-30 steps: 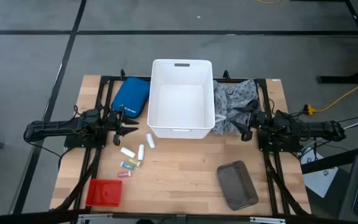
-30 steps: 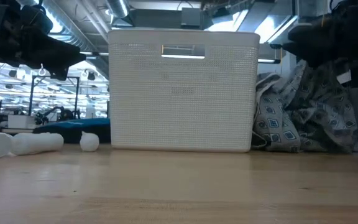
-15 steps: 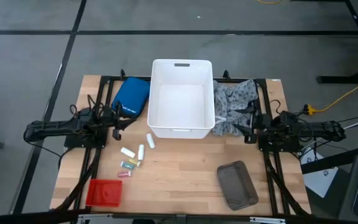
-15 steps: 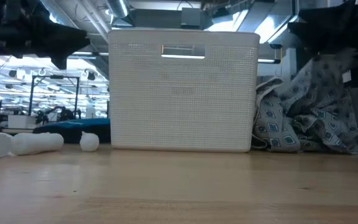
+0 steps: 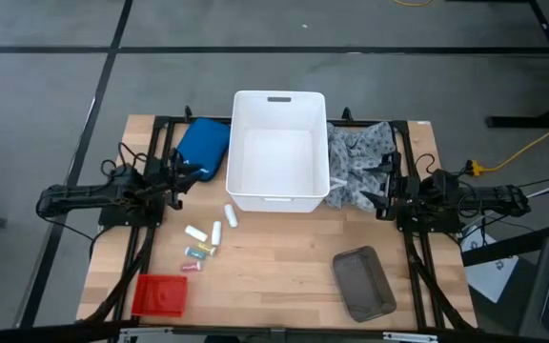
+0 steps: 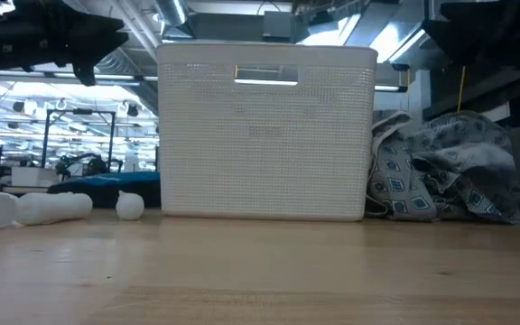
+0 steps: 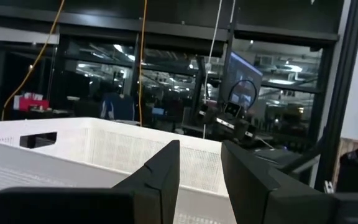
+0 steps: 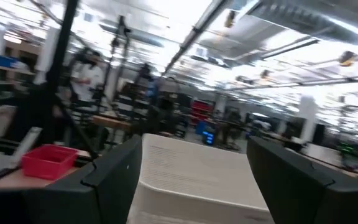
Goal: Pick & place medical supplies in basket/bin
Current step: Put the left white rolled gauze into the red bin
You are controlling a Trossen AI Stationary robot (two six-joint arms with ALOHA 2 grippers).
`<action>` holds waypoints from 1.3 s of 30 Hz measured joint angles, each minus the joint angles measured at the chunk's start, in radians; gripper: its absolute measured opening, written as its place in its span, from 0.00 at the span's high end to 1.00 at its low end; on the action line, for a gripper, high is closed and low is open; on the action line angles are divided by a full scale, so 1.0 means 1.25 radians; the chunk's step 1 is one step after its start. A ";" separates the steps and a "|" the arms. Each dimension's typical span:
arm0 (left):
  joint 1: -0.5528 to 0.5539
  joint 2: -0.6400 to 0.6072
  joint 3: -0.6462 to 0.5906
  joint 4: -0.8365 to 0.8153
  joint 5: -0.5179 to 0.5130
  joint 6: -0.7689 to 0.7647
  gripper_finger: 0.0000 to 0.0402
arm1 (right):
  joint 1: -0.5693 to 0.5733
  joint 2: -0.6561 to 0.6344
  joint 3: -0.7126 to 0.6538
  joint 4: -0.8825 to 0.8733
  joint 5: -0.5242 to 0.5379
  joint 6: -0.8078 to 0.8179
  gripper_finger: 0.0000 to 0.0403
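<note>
White plastic sits at the middle of our table: the tub (image 5: 277, 150) stands against the far edge between our two arms, where either gripper can reach its open top, and from above it looks empty. We judge that nothing has gone into it yet.

Our left gripper (image 5: 181, 178) hangs above the table beside the tub's left wall, over the near edge of a blue pouch (image 5: 201, 149). Through its wrist camera we see the two dark fingers (image 7: 160, 177) standing a narrow way apart with only air between them, pinching nothing, and pointing across the tub's rim. The white rolls (image 5: 212, 227) lie on the wood nearer to us than those fingers, close but apart from them, with the small pastel packets (image 5: 198, 255) just beyond on the near side. In the low view the rolls (image 6: 34, 207) rest flat on the table while the left arm is up high, so we judge a descent is needed before any grasp.

Our right gripper (image 5: 383, 183) hovers at the right edge of the patterned cloth (image 5: 355, 162), which lies heaped against the tub's right wall. Its fingers (image 8: 114, 177) are spread wide and empty, facing the tub. The cloth (image 6: 441, 176) slumps on the table below them, untouched as far as we can tell.

A red tray (image 5: 160, 294) and a grey mesh tray (image 5: 363, 283) sit near the front, well clear of both grippers.
</note>
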 joint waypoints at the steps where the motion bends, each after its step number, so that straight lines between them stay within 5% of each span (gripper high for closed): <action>1: 0.000 0.000 0.000 -0.001 0.000 0.000 0.71 | 0.000 0.000 0.000 0.000 -0.017 0.004 0.27; 13: 0.000 0.000 0.001 -0.006 0.000 0.022 0.71 | 0.000 0.000 0.000 0.000 -0.220 0.122 0.27; 27: 0.000 0.011 0.002 -0.076 0.069 -0.026 0.68 | 0.000 0.000 0.000 0.160 -0.079 0.229 0.27; 39: -0.012 0.158 0.099 -0.213 0.104 0.009 0.53 | 0.000 0.000 0.000 0.188 0.002 0.206 0.27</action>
